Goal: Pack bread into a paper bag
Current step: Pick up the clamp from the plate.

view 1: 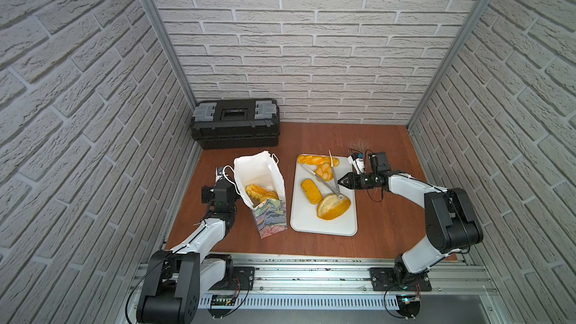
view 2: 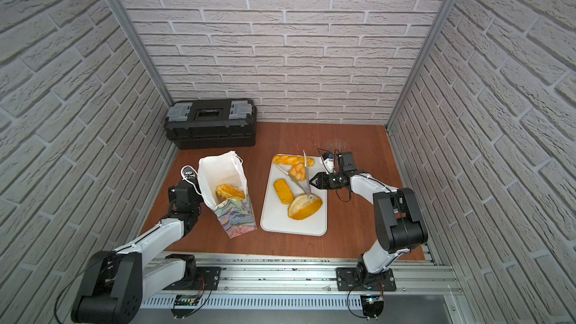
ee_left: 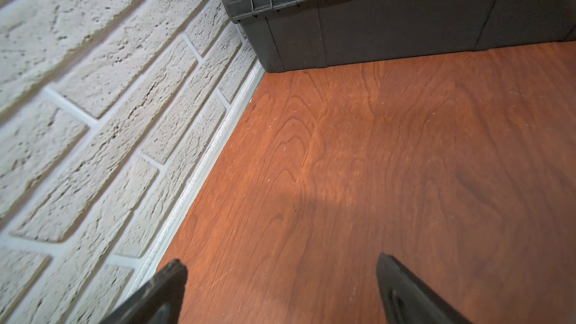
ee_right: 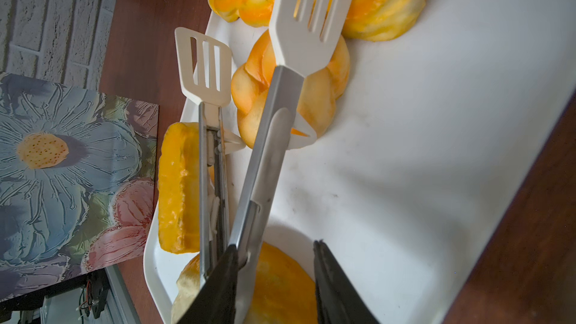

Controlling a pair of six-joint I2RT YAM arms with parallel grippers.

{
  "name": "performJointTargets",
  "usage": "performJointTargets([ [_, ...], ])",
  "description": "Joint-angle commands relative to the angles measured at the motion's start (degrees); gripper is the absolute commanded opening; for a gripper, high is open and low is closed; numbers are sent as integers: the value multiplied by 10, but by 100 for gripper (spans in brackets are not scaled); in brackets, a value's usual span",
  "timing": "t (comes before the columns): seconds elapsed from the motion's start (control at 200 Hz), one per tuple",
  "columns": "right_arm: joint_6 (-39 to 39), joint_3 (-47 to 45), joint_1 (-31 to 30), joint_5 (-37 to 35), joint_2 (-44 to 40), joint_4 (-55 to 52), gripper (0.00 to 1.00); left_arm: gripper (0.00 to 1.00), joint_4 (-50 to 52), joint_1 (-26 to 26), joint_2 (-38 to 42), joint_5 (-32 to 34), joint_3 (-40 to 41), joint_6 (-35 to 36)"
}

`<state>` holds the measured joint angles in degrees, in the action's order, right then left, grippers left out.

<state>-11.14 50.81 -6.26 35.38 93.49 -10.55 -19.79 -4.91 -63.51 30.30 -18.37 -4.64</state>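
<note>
Seating both tongs handles between the half-parted, empty right pincer before squeezing seems advisable; four bread pieces on tray, more in bag beside tray; left pincer wide, empty.

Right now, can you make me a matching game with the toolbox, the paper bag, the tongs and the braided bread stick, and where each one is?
Things:
1. black toolbox
2. paper bag
3. tongs
4. braided stick

Places:
A. at the far end of the white tray
B. standing beside the tray, with bread pieces inside
C. against the back wall
D. lying open across the knot roll

Pairs: 1-C, 2-B, 3-D, 4-A
</note>
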Motion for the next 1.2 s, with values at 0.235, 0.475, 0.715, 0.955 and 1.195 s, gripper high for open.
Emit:
performJointTargets([
  [0.235, 87, 58, -128, -188, -63, -117, 47, 98, -28, -3, -8, -1, -2, 3],
  [0.475, 96, 69, -176, -301, -124, -137, 57, 98, -28, -2, -8, 0, -1, 3],
  [0.715, 105, 55, -190, -375, -127, -130, 64, 98, -28, -2, -3, 0, 2, 2],
  [0.955, 104, 69, -221, -398, -78, -127, 65, 98, -28, -2, -1, 1, 3, 0],
  [1.195, 106, 87, -246, -433, -48, -126, 65, 98, -30, -2, -2, 0, 3, 3],
])
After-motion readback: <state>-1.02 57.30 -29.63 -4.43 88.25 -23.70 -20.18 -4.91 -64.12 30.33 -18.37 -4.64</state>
